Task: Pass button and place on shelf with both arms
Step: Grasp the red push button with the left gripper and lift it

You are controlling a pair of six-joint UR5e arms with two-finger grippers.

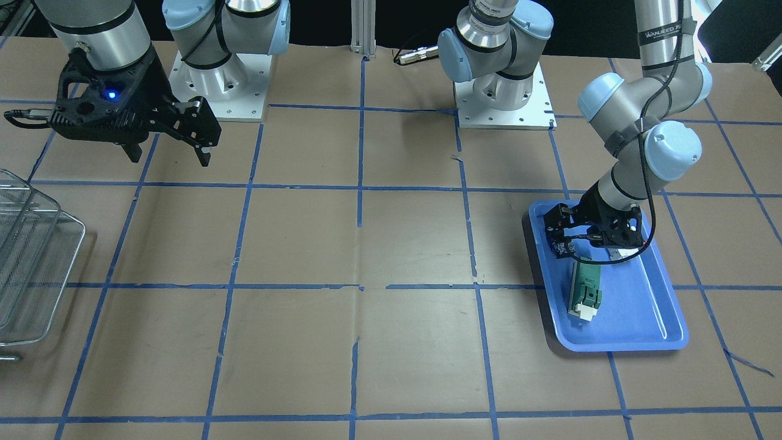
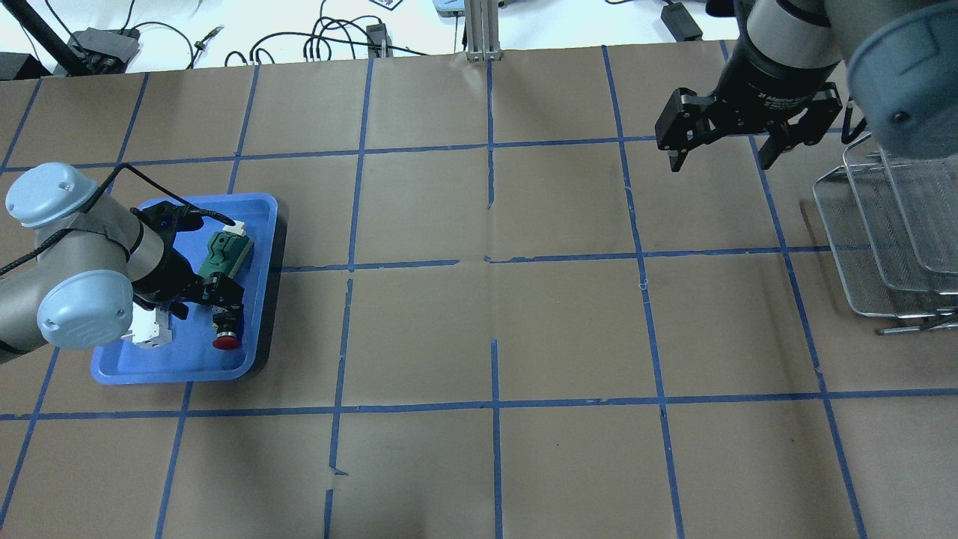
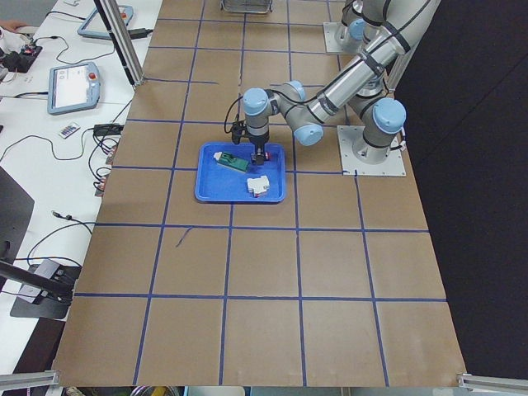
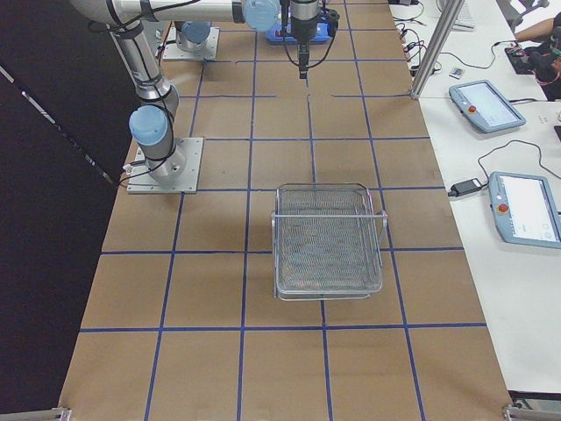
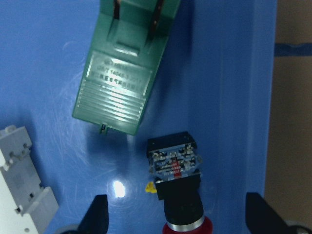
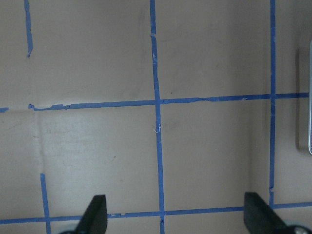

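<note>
Button [image 5: 175, 192]: lies on its side on the floor of the blue tray [image 5: 229, 97], directly under the left claw [image 5: 178, 217] and centred between its two fingers. The red mushroom cap points back toward the claw's wrist. The black body and the bluish contact block point forward, away from the claw.

Left claw: jaws spread wide. One finger [image 5: 97, 217] stands on each side of the button, with a clear gap to the cap on both sides. Neither finger touches the button and nothing is gripped.

Green relay block [image 5: 124, 78]: lies ahead of the left claw, just past the button's contact block and slightly off to one side. It is turned at an angle to the button and does not touch it.

White circuit breaker [image 5: 22, 180]: lies outside one finger of the left claw, apart from both button and relay block.

Tray wall: runs outside the opposite finger. Brown paper worktop [image 2: 569, 322], marked with a blue tape grid, lies beyond it.

Right claw [image 2: 722, 161]: held above bare worktop, well apart from the left claw and the tray. Its jaws are spread and hold nothing.

Wire-mesh shelf [image 2: 861, 254]: stands on the worktop just beside the right claw, on the side away from the left claw.
</note>
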